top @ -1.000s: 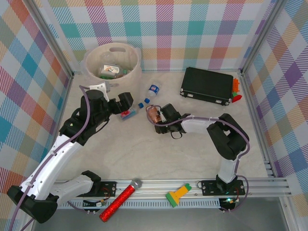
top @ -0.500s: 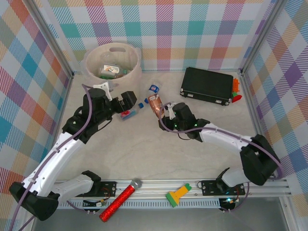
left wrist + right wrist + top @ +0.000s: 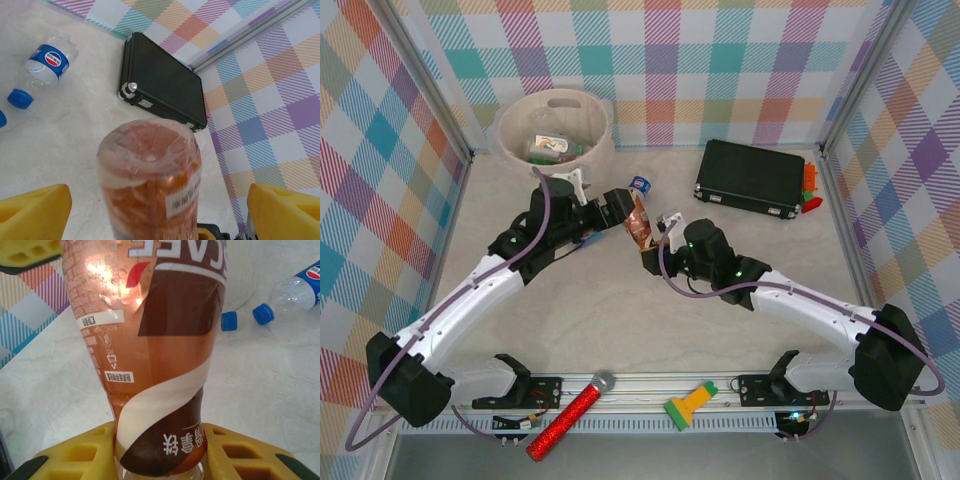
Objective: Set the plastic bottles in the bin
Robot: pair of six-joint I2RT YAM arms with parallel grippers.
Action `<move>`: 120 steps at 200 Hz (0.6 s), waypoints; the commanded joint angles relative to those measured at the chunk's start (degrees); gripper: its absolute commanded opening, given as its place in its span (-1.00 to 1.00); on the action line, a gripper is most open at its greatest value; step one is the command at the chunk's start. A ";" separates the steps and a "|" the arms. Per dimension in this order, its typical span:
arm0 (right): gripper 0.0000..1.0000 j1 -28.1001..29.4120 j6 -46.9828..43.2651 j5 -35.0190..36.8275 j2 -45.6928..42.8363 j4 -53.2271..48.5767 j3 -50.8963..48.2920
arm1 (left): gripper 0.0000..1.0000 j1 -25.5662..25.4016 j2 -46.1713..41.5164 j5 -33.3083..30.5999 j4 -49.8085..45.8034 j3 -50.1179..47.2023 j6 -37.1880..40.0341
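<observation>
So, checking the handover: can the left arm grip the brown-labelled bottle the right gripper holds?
Likely yes: the left gripper stands open on either side of the brown-labelled bottle, nothing between them; the right gripper clamps only its neck end.

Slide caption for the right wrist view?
Right gripper clamps a brown-labelled bottle near its neck, a blue-capped Pepsi bottle lying on the table beyond.
</observation>
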 commanded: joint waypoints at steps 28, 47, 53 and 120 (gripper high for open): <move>-0.26 0.64 0.17 -0.46 -3.23 1.84 0.98 | 0.70 -3.15 1.80 -1.53 5.31 -0.64 -0.90; -0.26 0.77 0.31 -0.66 -3.85 2.23 0.84 | 0.64 -3.94 2.28 -3.30 5.59 -0.73 -0.61; -0.26 0.75 0.17 -0.82 -3.97 2.23 0.80 | 0.61 -4.04 2.52 -3.32 5.74 -0.73 -0.65; -0.22 0.93 0.61 -1.31 -5.15 2.27 0.18 | 0.04 -4.40 3.80 -3.06 6.47 0.41 -0.06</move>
